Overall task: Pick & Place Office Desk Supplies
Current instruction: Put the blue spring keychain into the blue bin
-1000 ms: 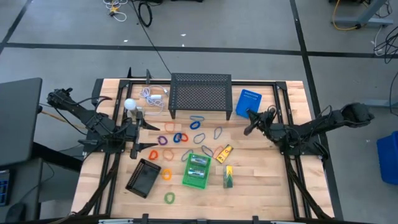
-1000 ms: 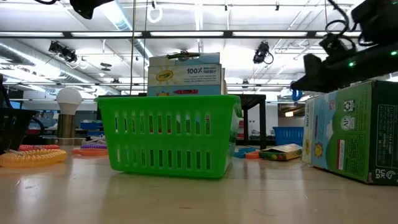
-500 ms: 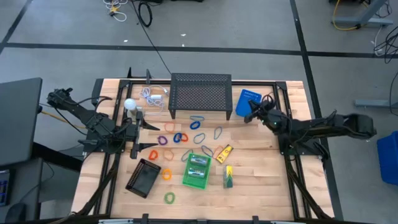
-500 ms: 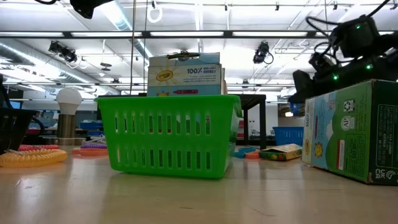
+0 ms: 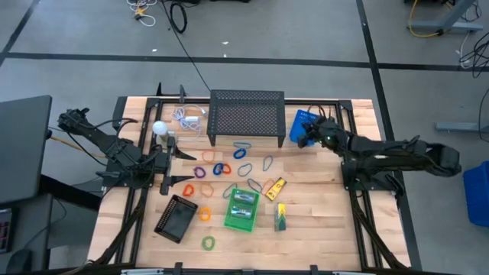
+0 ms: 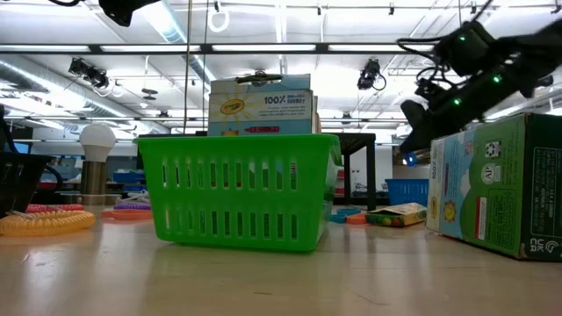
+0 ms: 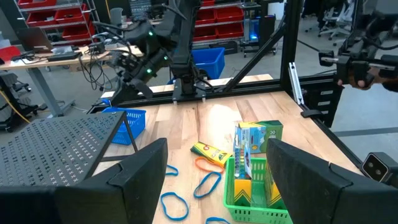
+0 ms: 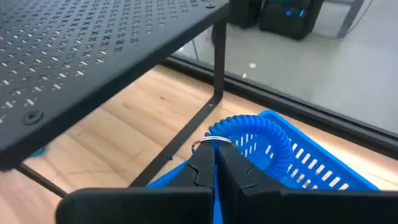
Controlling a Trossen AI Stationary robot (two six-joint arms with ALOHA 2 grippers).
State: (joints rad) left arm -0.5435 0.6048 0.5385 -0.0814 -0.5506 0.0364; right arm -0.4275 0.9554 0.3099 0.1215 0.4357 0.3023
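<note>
Right pincer (image 8: 215, 163) closed on blue coiled loop with small metal ring (image 8: 261, 134), poised over blue basket (image 5: 306, 124) at far right of tabletop (image 5: 328, 221). Left pincer (image 5: 179, 169) wide open, empty, at left. Thin loops (image 5: 229, 164), orange, blue, red, green, scattered mid-tabletop. 2 yellow crayon boxes (image 5: 276, 186) lie right of green basket (image 5: 241, 210), which holds more boxes.
</note>
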